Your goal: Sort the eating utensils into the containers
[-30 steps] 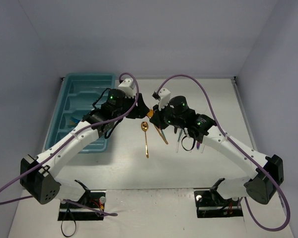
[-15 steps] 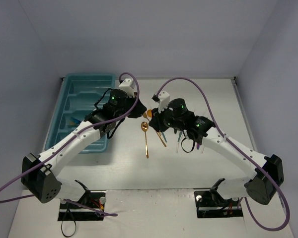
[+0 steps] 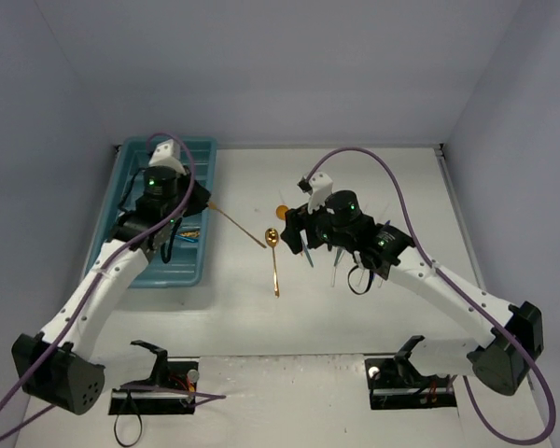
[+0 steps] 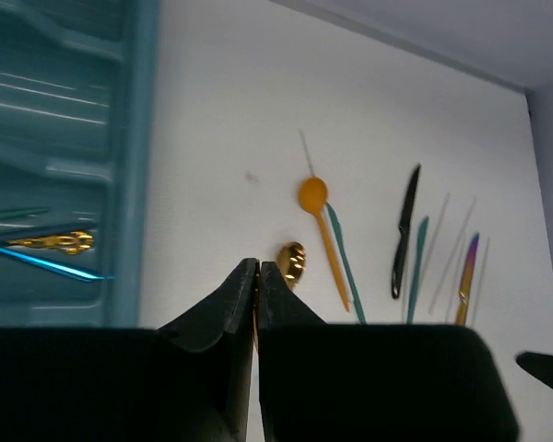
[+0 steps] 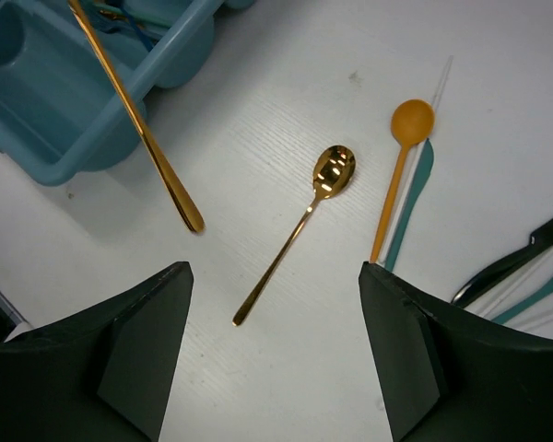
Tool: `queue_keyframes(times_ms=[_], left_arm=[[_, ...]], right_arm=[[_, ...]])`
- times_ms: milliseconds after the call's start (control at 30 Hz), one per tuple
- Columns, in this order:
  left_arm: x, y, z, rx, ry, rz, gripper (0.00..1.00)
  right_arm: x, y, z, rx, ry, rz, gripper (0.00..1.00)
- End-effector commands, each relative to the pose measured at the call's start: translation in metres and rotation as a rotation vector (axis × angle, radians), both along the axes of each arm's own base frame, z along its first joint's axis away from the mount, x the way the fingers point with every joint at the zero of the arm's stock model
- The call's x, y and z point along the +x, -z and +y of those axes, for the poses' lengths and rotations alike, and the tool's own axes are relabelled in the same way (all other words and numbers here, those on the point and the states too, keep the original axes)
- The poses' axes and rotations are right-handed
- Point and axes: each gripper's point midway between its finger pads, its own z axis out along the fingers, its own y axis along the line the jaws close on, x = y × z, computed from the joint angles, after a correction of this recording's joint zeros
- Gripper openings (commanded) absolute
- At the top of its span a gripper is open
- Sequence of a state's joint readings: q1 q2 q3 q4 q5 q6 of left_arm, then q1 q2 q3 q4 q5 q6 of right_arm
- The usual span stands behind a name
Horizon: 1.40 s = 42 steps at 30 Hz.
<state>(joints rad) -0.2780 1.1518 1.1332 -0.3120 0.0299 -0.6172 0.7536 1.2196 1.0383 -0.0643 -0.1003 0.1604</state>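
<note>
Now that the right tool (image 5: 272,281) has let go and stands apart, we have the gold utensil (image 5: 138,120) clamped in the left tool (image 4: 258,269), which has swung over the teal tray (image 3: 135,154). We judge only the drop remains. A gold spoon (image 5: 300,226) lies on the counter (image 3: 355,317) beneath the right tool.

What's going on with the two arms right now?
The left gripper is shut on a long gold metal utensil, which sticks out past the rim of the teal plastic cutlery tray and is not yet in a compartment. The right gripper is open and empty, hovering above a gold metal spoon lying on the white table.
</note>
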Motion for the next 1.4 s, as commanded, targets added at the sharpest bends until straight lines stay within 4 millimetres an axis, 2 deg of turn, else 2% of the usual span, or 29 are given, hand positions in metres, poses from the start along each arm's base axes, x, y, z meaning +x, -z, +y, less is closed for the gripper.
queue_keyframes(times_ms=[0, 100, 300, 433, 567, 633, 733, 833, 900, 1033, 1100, 1200, 1333, 1367], left_arm=[[-0.002, -0.026, 0.070, 0.064, -0.147, -0.066, 0.00], [-0.001, -0.021, 0.124, 0.090, -0.281, -0.040, 0.00], [0.006, 0.001, 0.194, 0.088, -0.466, 0.010, 0.00], [0.020, 0.015, 0.219, 0.082, -0.500, 0.031, 0.00], [0.035, 0.045, 0.225, 0.078, -0.494, 0.104, 0.00], [0.039, 0.055, 0.224, 0.064, -0.496, 0.113, 0.01], [0.043, 0.070, 0.221, 0.018, -0.500, 0.128, 0.10], [0.042, 0.076, 0.219, -0.005, -0.511, 0.130, 0.22], [0.040, 0.073, 0.219, -0.008, -0.518, 0.120, 0.33], [0.036, 0.054, 0.208, 0.013, -0.481, 0.089, 0.59], [0.031, 0.045, 0.187, 0.044, -0.432, 0.091, 0.62], [0.023, 0.031, 0.144, 0.116, -0.332, 0.085, 0.63], [0.012, 0.027, 0.110, 0.121, -0.270, 0.100, 0.66], [0.007, 0.023, 0.092, 0.120, -0.233, 0.097, 0.66]], right_arm=[[0.006, -0.024, -0.016, 0.050, 0.081, -0.088, 0.71], [0.004, -0.020, -0.023, 0.046, 0.098, -0.089, 0.72], [-0.001, -0.008, -0.031, 0.037, 0.113, -0.073, 0.72], [-0.005, -0.002, -0.037, 0.038, 0.120, -0.065, 0.73], [-0.009, 0.003, -0.042, 0.027, 0.122, -0.059, 0.73], [-0.010, 0.004, -0.044, 0.023, 0.125, -0.056, 0.73], [-0.010, 0.005, -0.046, 0.020, 0.128, -0.055, 0.73], [-0.006, 0.009, -0.050, 0.004, 0.155, -0.055, 0.73], [-0.006, 0.011, -0.052, -0.002, 0.166, -0.052, 0.73], [-0.003, 0.017, -0.060, -0.012, 0.219, -0.044, 0.73], [-0.001, 0.019, -0.065, -0.018, 0.251, -0.041, 0.73], [0.003, 0.024, -0.078, -0.027, 0.324, -0.038, 0.73], [0.005, 0.023, -0.091, -0.015, 0.384, -0.039, 0.73], [0.005, 0.022, -0.096, -0.009, 0.402, -0.041, 0.73]])
